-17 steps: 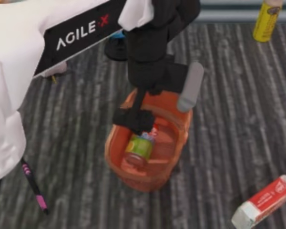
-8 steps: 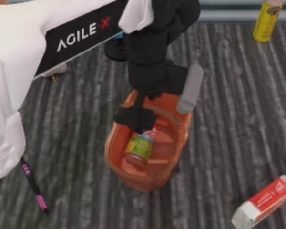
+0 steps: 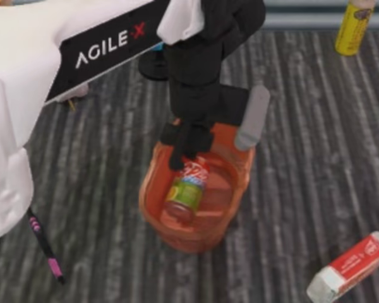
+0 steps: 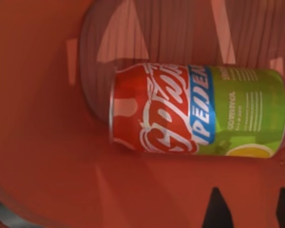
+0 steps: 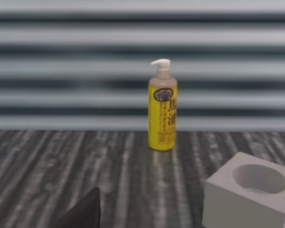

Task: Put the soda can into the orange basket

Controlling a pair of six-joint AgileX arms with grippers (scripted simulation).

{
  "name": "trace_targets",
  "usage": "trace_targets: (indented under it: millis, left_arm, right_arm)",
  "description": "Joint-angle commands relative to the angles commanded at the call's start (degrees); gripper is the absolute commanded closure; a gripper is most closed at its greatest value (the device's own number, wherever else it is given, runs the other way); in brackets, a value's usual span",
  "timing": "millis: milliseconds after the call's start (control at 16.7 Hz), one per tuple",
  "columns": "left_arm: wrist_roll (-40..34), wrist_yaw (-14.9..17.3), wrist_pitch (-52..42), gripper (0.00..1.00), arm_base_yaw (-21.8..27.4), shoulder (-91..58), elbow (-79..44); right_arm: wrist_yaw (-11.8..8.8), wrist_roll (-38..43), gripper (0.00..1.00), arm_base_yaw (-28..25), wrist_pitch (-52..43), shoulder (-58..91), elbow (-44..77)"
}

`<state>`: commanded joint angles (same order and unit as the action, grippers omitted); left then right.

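Although it lies inside the orange basket (image 3: 153,189), the soda can (image 3: 186,189) is not upright: it rests on its side on the basket floor, red end toward the far rim and lime-green end toward the near rim. From the left wrist view the can (image 4: 199,111) fills the middle of the picture, its white lettering readable across the red half, with the basket's orange wall (image 4: 42,142) curving around it. Nothing grips the can. Just above its red end hangs the left hand (image 3: 184,148), black, pointing down into the basket from the far side; whether its fingers stand apart or together I cannot tell, since the arm's own body hides them from above. A grey bar-shaped piece (image 3: 252,117) slants over the basket's right rim. The left arm (image 3: 82,50), white with a black AgileX band, reaches in from the top view's left.

Around the basket the dark striped bench (image 3: 316,158) carries other things, all well apart from it: a yellow pump bottle (image 3: 354,26) at the far right, a red and white box (image 3: 350,266) lying near the right front corner, and a black and pink pen (image 3: 45,247) at the left front. The right wrist view shows the yellow bottle (image 5: 162,107) standing upright and a grey block with a round hollow (image 5: 249,194) nearby. The right hand is out of sight but for a dark tip at the bottom left of that view.
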<state>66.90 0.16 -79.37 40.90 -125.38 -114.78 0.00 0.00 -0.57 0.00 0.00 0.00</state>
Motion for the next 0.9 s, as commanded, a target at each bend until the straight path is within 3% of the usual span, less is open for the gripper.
trace_targets:
  millis: [120,900]
  left_arm:
    - [0.0,0.0,0.0,1.0,0.0,0.0,0.0]
    - [0.0,0.0,0.0,1.0,0.0,0.0,0.0]
  right_arm:
    - [0.0,0.0,0.0,0.0,0.0,0.0,0.0]
    - [0.0,0.0,0.0,0.0,0.0,0.0,0.0]
